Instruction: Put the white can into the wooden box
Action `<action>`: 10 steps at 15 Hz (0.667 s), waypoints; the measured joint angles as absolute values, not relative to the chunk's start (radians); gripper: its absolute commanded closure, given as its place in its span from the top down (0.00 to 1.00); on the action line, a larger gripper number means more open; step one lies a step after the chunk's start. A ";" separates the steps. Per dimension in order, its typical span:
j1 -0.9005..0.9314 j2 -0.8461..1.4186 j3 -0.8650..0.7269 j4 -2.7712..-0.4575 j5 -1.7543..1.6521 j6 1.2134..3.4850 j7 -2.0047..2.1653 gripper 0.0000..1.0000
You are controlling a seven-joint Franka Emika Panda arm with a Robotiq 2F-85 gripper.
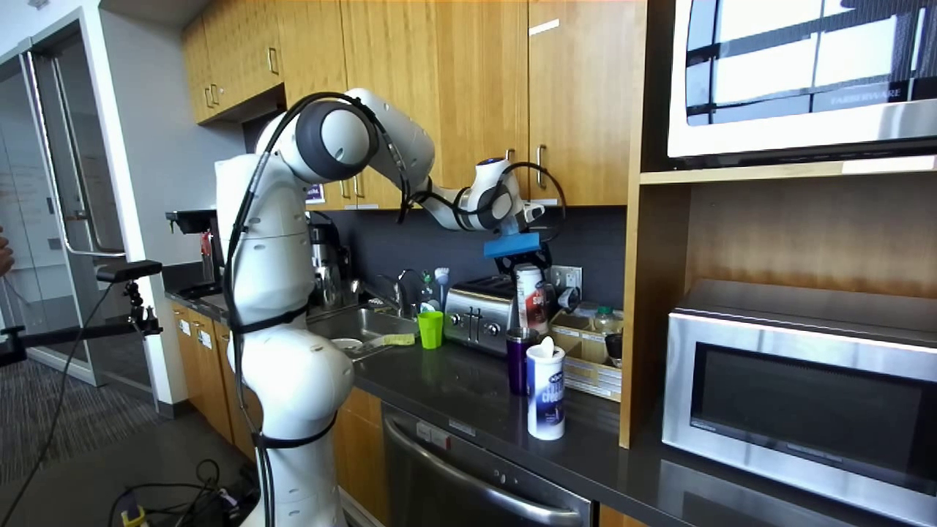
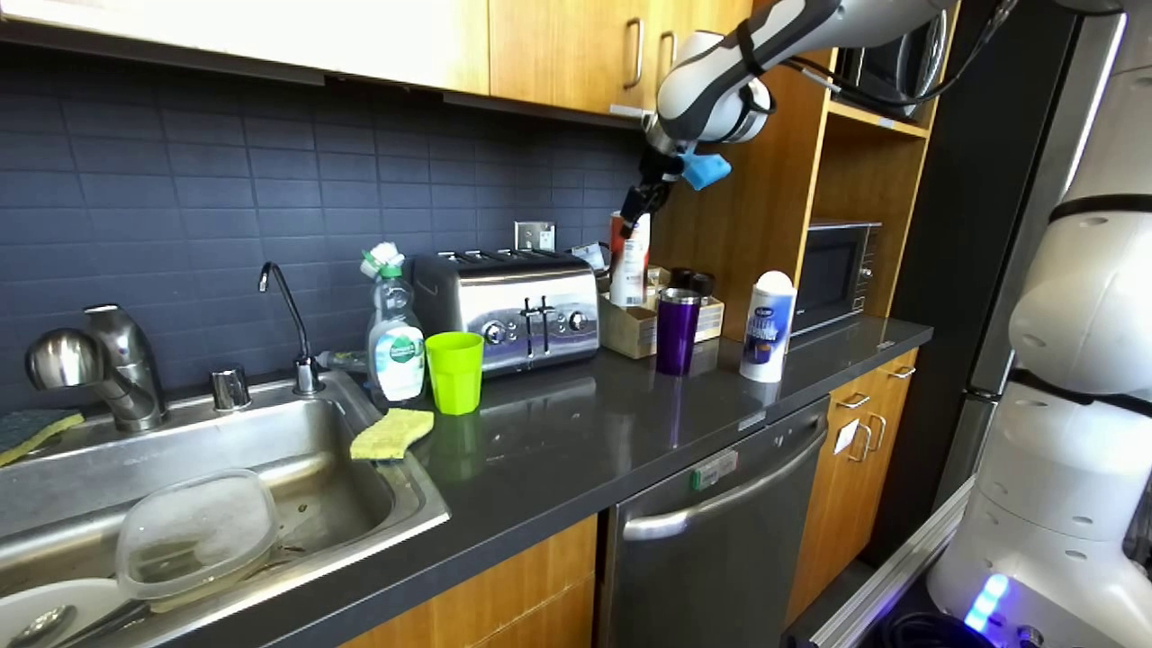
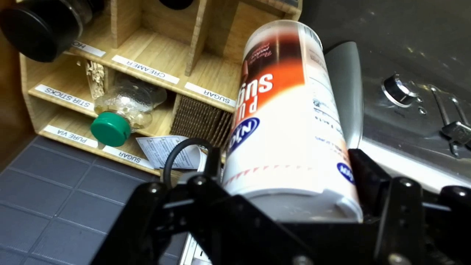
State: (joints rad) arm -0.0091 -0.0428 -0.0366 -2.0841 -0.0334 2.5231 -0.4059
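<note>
One white can, grasped by you but not yet let go into the wooden box. Wrist view: your end effector grips the can, a black finger against each side; the can covers part of the box's side, next to a divider labelled SUGAR. In an exterior view, you see the can held roughly upright between the toaster and the box, behind the purple tumbler. In an exterior view, the can's foot shows near the rim at the box's end beside the toaster, clear of the desk, where a blue-and-white canister stands apart; whether the foot is within the rim or merely above it, you cannot tell. Progress, as judged: picking up and carrying to the box appear done. Remaining for you: align the foot with a compartment, lower until supported, spread the fingers, withdraw.
</note>
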 measured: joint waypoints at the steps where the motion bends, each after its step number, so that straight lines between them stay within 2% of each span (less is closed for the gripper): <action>1: -0.013 -0.041 -0.039 -2.079 -0.031 2.529 -0.406 0.60; 10: -0.033 -0.032 -0.058 -2.069 -0.006 2.558 -0.405 0.60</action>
